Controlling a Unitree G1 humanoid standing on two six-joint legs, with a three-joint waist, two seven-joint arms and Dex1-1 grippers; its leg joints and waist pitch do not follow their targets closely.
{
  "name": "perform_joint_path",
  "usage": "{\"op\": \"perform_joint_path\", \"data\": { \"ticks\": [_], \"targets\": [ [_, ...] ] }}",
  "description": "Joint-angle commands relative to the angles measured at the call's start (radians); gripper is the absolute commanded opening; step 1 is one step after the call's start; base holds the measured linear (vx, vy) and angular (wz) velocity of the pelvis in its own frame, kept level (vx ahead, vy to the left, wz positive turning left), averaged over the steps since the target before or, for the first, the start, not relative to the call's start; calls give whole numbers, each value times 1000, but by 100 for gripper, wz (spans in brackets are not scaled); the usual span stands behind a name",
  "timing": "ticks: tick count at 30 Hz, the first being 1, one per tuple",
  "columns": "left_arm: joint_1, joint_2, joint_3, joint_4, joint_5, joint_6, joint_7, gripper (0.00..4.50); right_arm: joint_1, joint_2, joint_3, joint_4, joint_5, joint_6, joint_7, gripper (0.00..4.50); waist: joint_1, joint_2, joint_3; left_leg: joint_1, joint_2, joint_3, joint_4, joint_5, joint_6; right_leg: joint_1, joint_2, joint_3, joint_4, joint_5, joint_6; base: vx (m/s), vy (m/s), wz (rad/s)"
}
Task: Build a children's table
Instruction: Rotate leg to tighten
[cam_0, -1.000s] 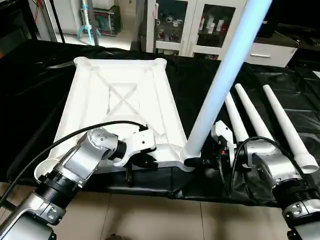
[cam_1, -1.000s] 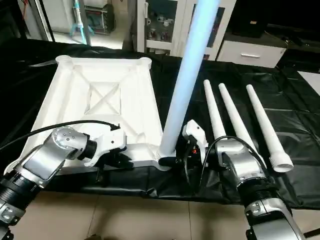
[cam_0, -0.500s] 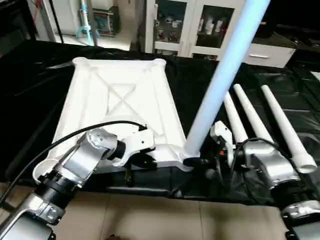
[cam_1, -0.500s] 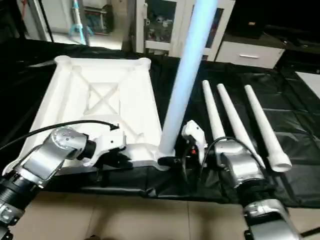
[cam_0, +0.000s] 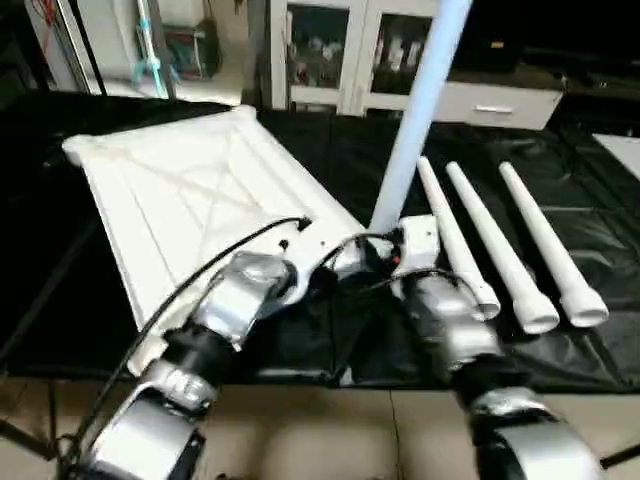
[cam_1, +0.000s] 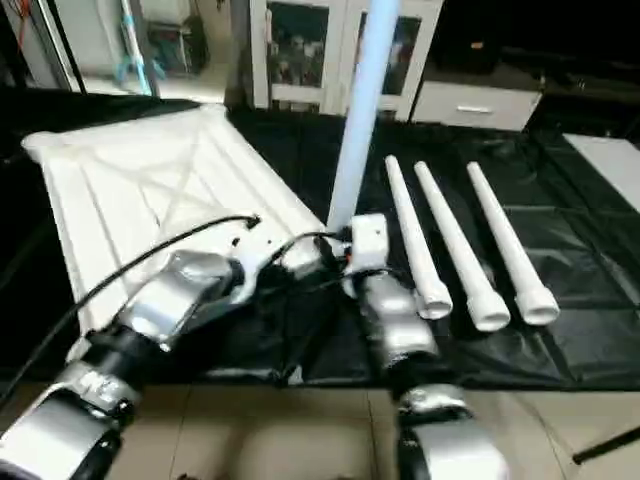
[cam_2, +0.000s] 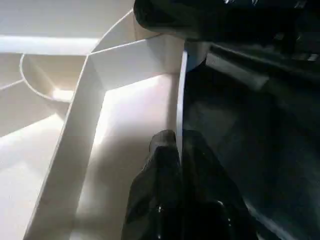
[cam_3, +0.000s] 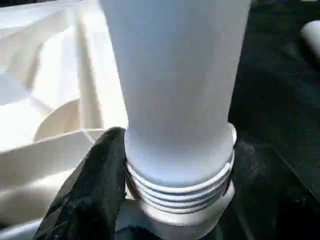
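We observed the left fingers (cam_2: 170, 165) clamped on the tabletop (cam_0: 190, 200) rim. The right fingers (cam_3: 95, 175) gripped the upright leg (cam_3: 175, 90) at its threaded base, seated in the corner socket.

Bright room light, motion blur, tabletop (cam_0: 190, 190) glare

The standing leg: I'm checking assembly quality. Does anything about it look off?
Yes. The upright leg in the tabletop corner socket still shows threads above the socket, so it isn't fully screwed in. The right gripper clasps its base.
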Motion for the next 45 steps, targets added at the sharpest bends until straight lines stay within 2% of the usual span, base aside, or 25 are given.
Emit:
{"op": "perform_joint_path", "data": {
  "ticks": [1, 3, 4, 8, 10, 12, 14, 16, 18, 20, 21, 22, 24, 27, 28, 32, 34, 36, 37, 38, 39, 40, 41, 43, 45],
  "targets": [
    [-70, -43, 33, -4, 13, -38, 130, 0, 7, 115, 103, 53, -65, 1, 42, 272, 3, 6, -62, 1, 20, -8, -77, -294, 0, 38, -67, 48, -93, -366, -125, 0, 0, 0],
    [-70, -46, 34, -1, 11, -37, 131, 0, 0, 123, 101, 55, -73, -12, 33, 272, 4, 6, -63, -1, 21, -6, -78, -277, 6, 41, -66, 50, -86, -322, -136, 0, 0, 0],
    [-73, -50, 37, 19, 8, -45, 140, 0, -14, 128, 94, 75, -87, -41, 14, 272, 5, 5, -65, -3, 21, -4, -77, -244, 13, 44, -66, 52, -78, -259, -158, 0, 0, 0],
    [-74, -47, 41, 36, 10, -57, 140, 0, -26, 124, 71, 113, -76, -79, 10, 272, 8, 6, -65, -3, 20, 0, -75, -218, 24, 48, -66, 54, -73, -205, -179, 0, 0, 0],
    [-72, -44, 42, 38, 13, -68, 125, 0, -29, 112, 71, 122, -80, -97, 10, 272, 8, 9, -64, -2, 21, 1, -77, -222, 27, 48, -65, 53, -74, -203, -185, 0, 0, 0],
    [-70, -41, 39, 37, 14, -75, 116, 0, -26, 103, 64, 117, -71, -99, 29, 272, 8, 6, -62, -2, 21, 1, -77, -235, 27, 48, -65, 54, -76, -227, -180, 0, 0, 0],
    [-63, -34, 26, 36, 14, -114, 82, 0, -18, 72, 16, 95, -25, -90, 43, 272, 8, 7, -61, 0, 21, 1, -78, -254, 26, 46, -66, 54, -81, -261, -171, 0, 0, 0],
    [-61, -31, 20, 37, 13, -128, 66, 0, -11, 49, -6, 79, -14, -108, 29, 328, 10, 9, -61, 2, 22, 0, -79, -259, 23, 45, -67, 54, -82, -272, -166, 0, 0, 0],
    [-61, -30, 10, 41, 15, -150, 51, 0, 6, 27, -20, 43, -2, -116, 38, 345, 12, 13, -61, -1, 22, 0, -79, -250, 24, 45, -66, 55, -82, -256, -169, 0, 0, 0],
    [-60, -30, 8, 42, 15, -158, 48, 0, 13, 20, -25, 30, 2, -123, 44, 361, 11, 13, -62, -5, 21, 0, -79, -241, 29, 49, -65, 55, -80, -241, -167, 0, 0, 0],
    [-63, -32, -2, 52, 15, -190, 32, 0, 46, 1, -21, -29, 8, -118, 71, 374, 11, 15, -63, -3, 23, -1, -79, -237, 29, 48, -66, 55, -79, -231, -171, 0, 0, 0],
    [-65, -34, -4, 56, 16, -199, 28, 0, 58, -4, -18, -51, 10, -116, 80, 389, 11, 12, -64, -6, 21, 0, -77, -217, 38, 52, -65, 56, -76, -204, -173, 0, 0, 0],
    [-70, -36, -16, 74, 17, -237, 6, 0, 90, -18, -9, -111, 1, -105, 82, 395, 13, 17, -65, -6, 22, 1, -75, -187, 51, 52, -65, 56, -73, -161, -191, 0, 0, 0],
    [-83, -43, -25, 114, 23, -279, 9, 0, 147, -32, -15, -222, 10, -76, 87, 417, 18, 17, -63, -4, 22, 2, -75, -189, 57, 52, -64, 57, -75, -162, -192, 0, 0, 0],
    [-90, -47, -23, 133, 24, -301, 10, 0, 166, -37, -18, -255, 10, -68, 89, 417, 21, 19, -61, -4, 21, 2, -76, -199, 54, 51, -65, 57, -80, -200, -185, 0, 0, 0],
    [-104, -52, -24, 164, 30, -343, 10, 0, 205, -48, -24, -330, 21, -35, 103, 417, 31, 17, -59, -4, 22, 2, -78, -209, 48, 50, -67, 58, -86, -253, -160, 0, 0, 0],
    [-123, -65, -13, 213, 39, -395, 44, 0, 249, -66, -20, -416, 18, -2, 100, 417, 36, 17, -57, 0, 21, 4, -78, -211, 48, 45, -65, 59, -91, -262, -149, 0, 0, 0],
    [-138, -74, -4, 252, 49, -441, 95, 0, 275, -78, -15, -465, 11, 24, 94, 417, 39, 14, -58, 1, 20, 4, -78, -205, 50, 46, -62, 59, -89, -253, -141, 0, 0, 0],
    [-146, -77, -1, 274, 53, -467, 120, 0, 287, -82, -13, -489, 7, 41, 91, 417, 39, 13, -58, -3, 20, 2, -79, -202, 51, 49, -65, 59, -87, -253, -140, 0, 0, 0],
    [-164, -90, 33, 307, 27, -469, 138, 0, 311, -94, -8, -526, -9, 72, 83, 417, 36, 9, -57, -7, 17, 2, -78, -197, 52, 51, -63, 57, -91, -276, -126, 0, 0, 0],
    [-168, -96, 57, 311, 6, -459, 143, 28, 320, -101, -4, -538, -18, 81, 86, 423, 38, 8, -58, -6, 18, 2, -78, -195, 54, 51, -65, 58, -91, -279, -125, 0, 0, 0],
    [-171, -100, 74, 310, -10, -440, 141, 44, 328, -105, 0, -545, -22, 85, 91, 425, 37, 6, -58, -10, 18, 1, -76, -185, 56, 53, -69, 57, -89, -275, -132, 0, 0, 0],
    [-171, -100, 74, 310, -10, -440, 141, 55, 328, -105, 0, -545, -22, 85, 91, 425, 39, 8, -59, -9, 18, 2, -74, -182, 57, 53, -70, 58, -89, -270, -138, 0, 0, 0],
    [-171, -98, 88, 301, -12, -450, 160, 71, 342, -109, 5, -569, -21, 98, 106, 425, 37, 9, -63, -11, 24, 0, -73, -153, 67, 52, -68, 56, -79, -188, -169, 0, 0, 0],
    [-167, -92, 115, 289, -32, -454, 155, 92, 357, -109, 11, -599, -18, 120, 107, 425, 35, 6, -64, -14, 23, 0, -71, -134, 77, 54, -67, 55, -74, -150, -174, 0, 0, 0]
  ]
}}
